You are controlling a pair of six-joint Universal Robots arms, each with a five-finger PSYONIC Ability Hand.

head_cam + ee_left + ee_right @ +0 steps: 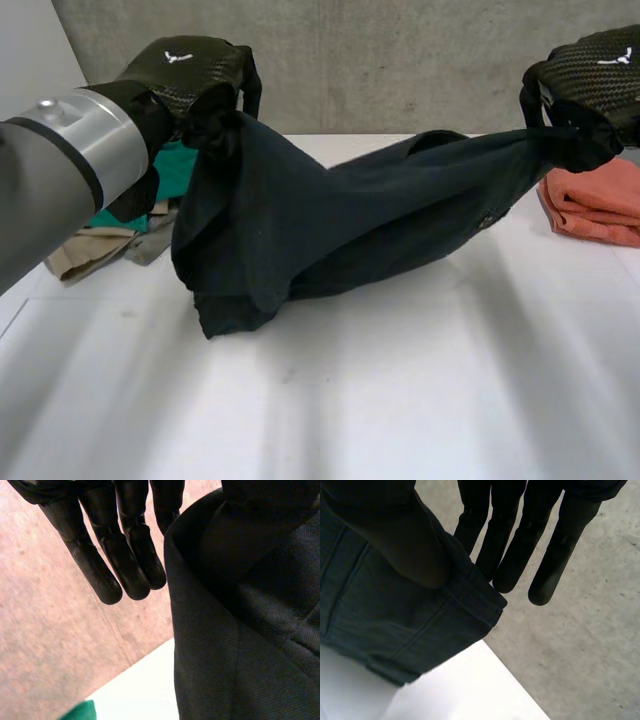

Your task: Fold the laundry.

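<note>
The dark garment (330, 220) hangs above the white counter (400, 400), strung between two raised hands. The left hand (190, 70) pinches one end. The right hand (590, 65) clamps the other end under its thumb. Behind lie an orange cloth (600, 200) at right and a teal cloth (175, 170) at left.

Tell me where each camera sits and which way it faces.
Head view: above and behind, looking down at the table; left arm, left robot hand and right robot hand.
Left wrist view: on that wrist, along the palm, past the table's edge; its fingers.
Right wrist view: likewise; its fingers and thumb.
All share the dark garment.
</note>
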